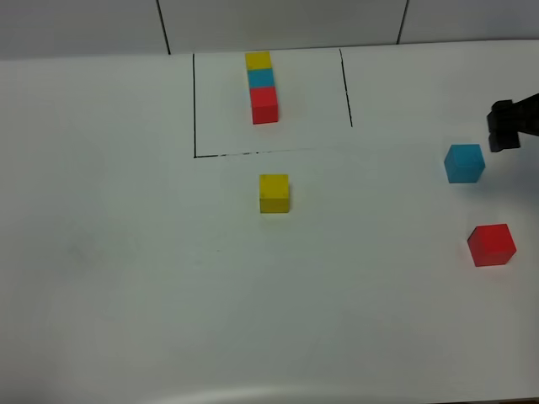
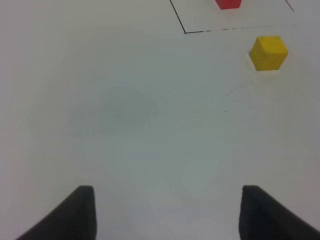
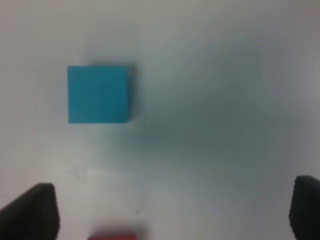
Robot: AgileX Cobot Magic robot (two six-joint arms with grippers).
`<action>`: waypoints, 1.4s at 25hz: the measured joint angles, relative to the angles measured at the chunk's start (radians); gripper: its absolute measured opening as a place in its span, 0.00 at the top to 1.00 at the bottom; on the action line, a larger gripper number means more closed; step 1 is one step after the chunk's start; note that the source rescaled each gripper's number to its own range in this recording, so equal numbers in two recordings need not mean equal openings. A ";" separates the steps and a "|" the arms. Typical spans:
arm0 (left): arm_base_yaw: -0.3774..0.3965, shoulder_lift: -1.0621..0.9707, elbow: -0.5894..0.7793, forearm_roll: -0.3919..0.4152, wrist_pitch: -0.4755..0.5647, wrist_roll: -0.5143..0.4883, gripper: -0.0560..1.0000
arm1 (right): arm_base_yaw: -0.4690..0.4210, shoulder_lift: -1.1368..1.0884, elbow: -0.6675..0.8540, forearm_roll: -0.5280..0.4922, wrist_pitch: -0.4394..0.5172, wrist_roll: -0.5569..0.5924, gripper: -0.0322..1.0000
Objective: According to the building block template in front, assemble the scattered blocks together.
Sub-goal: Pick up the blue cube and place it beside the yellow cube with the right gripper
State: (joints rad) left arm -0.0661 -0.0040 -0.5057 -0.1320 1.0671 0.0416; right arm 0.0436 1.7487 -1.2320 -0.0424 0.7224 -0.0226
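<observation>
The building block template [image 1: 262,87] is a row of touching yellow, cyan-blue and red cubes inside a thin black outline [image 1: 194,109] at the far middle of the table. The scattered yellow cube [image 1: 274,193] sits just in front of the outline and also shows in the left wrist view [image 2: 268,52]. The scattered cyan-blue cube [image 1: 464,162] and red cube [image 1: 491,244] sit apart at the right. My right gripper [image 1: 504,126] hovers open just beyond the cyan-blue cube [image 3: 98,94], empty [image 3: 172,185]. My left gripper [image 2: 167,192] is open and empty, far from the yellow cube.
The white table [image 1: 126,269] ends at a front edge near the bottom of the high view and at a grey wall [image 1: 84,25] behind. The template's red cube [image 2: 228,4] and the outline corner [image 2: 185,32] show in the left wrist view.
</observation>
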 joint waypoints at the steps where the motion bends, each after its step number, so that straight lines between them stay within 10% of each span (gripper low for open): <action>1: 0.000 0.000 0.000 0.000 0.000 0.000 0.64 | 0.009 0.033 -0.019 0.004 0.002 -0.023 0.13; 35: 0.000 0.000 0.000 0.000 0.000 0.000 0.65 | 0.042 0.341 -0.172 0.136 -0.074 -0.162 0.20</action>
State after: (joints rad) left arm -0.0661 -0.0040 -0.5057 -0.1320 1.0671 0.0416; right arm 0.0856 2.0894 -1.4044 0.0940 0.6484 -0.1846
